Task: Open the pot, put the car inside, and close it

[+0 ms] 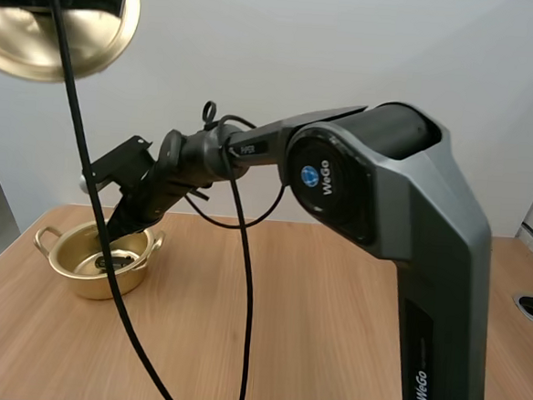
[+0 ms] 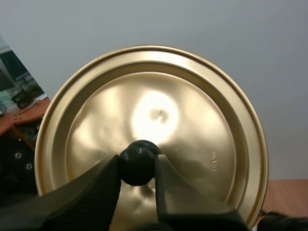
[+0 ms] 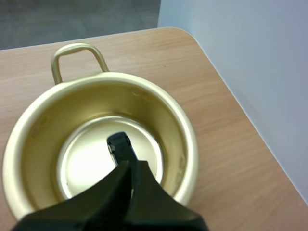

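Only one gripper holds: left gripper (image 2: 137,169) clamps the knob (image 2: 137,161), our safest purchase on a probably light, slick lid (image 2: 192,120); right gripper (image 3: 126,166) is empty, above the car (image 3: 119,144) inside the pot (image 3: 185,132).

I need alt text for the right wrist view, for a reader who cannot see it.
The right hand is empty, its tips above a small black car lying inside the open gold pot. The pot stands on a wooden table, near a corner.

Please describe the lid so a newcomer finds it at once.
Look high over the table, on the left. The lid is the shallow golden disc held by the left tool at its black knob, unlike the deep two-handled pot below.
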Controlling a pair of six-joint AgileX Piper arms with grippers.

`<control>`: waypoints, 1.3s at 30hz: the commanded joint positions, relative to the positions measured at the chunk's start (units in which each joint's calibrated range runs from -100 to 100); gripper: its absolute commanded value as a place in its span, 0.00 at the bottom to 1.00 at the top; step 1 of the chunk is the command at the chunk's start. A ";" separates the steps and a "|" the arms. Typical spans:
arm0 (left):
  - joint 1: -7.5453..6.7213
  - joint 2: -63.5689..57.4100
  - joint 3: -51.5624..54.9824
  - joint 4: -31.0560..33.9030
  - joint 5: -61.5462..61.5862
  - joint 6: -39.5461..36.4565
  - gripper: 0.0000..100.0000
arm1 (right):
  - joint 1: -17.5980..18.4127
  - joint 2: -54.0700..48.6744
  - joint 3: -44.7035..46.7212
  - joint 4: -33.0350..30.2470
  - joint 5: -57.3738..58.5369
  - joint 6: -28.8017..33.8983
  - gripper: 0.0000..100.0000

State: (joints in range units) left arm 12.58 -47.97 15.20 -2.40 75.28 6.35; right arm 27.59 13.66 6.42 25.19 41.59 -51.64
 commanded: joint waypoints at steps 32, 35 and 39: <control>0.04 40.26 24.79 -3.00 -27.48 0.84 0.00 | -17.11 -35.69 8.36 -20.76 27.18 11.36 0.00; 0.04 40.68 24.79 -2.89 -28.13 0.84 0.00 | -17.11 -37.22 8.66 -21.24 28.53 11.36 0.00; 0.04 41.95 24.79 -2.60 -28.77 0.84 0.00 | -17.11 -38.81 8.66 -22.01 31.52 11.46 0.00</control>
State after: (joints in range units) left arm 12.58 -6.23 39.98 -5.39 46.33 7.13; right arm 10.49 -25.01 15.09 3.59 72.33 -40.26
